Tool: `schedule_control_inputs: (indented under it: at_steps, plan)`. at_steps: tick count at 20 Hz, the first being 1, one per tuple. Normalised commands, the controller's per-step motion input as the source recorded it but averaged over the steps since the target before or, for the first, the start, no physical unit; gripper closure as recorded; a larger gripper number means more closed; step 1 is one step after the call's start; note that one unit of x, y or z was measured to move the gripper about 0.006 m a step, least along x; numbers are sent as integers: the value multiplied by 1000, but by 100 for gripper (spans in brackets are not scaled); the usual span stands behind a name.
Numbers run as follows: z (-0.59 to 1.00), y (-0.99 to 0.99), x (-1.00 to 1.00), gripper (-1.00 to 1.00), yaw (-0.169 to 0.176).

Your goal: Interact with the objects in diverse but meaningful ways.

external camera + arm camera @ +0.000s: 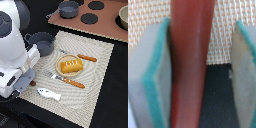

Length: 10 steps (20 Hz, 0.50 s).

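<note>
The jaws (198,65) are standing partly open around the brown sausage (188,65), one pad touching it, at eight o'clock from the bread loaf (71,65) on its plate (61,61).

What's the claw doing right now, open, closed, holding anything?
Claw: a brown sausage stands between the pads, touching one pad; a gap shows beside the other. It is not gripped yet.

Black table (112,95) carries a beige woven placemat (95,75), a brown stove board (100,25), and a grey pot (41,42) at the mat's corner.
</note>
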Motion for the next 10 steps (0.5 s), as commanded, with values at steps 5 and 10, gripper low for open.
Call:
schedule_control_inputs:
  at_steps: [5,10]
  plan:
    - [187,6,-350,100,1]
    - [614,1,-604,100,23]
